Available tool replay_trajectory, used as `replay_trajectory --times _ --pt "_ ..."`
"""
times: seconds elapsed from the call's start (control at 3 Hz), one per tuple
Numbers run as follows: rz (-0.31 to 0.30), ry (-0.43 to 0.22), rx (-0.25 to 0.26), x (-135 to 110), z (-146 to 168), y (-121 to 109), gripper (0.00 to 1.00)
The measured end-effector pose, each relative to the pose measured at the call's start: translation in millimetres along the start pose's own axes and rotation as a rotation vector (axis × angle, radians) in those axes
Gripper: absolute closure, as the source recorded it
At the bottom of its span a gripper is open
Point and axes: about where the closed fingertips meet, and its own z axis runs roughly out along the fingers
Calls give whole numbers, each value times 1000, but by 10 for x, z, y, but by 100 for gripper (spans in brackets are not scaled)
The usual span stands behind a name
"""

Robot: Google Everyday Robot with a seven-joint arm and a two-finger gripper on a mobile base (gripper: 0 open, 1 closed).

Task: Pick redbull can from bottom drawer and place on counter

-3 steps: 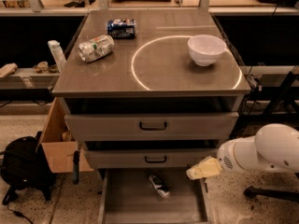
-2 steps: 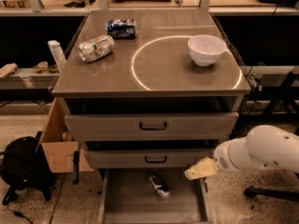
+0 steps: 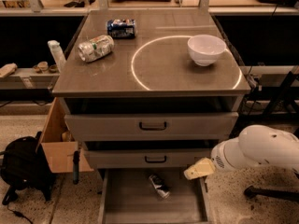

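Hand (image 3: 198, 168) hovers near redbull can (image 3: 159, 186) in bottom drawer (image 3: 126, 200).

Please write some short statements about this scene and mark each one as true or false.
1. The redbull can lies in the bottom drawer. True.
2. The claw holds the redbull can. False: it hovers at the drawer's right side, apart from the can.
3. A white bowl stands on the counter. True.
4. The bottom drawer is closed. False: it is pulled open.
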Motion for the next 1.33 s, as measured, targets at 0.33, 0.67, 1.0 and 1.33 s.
replay_trajectory --times 0.33,0.67,1.0,1.33 --pt "10 21 -11 33 100 -24 0" --pt "10 47 -16 115 262 -61 0" --pt "22 75 -16 234 451 -117 0" --pt "31 89 -8 364 638 -164 0"
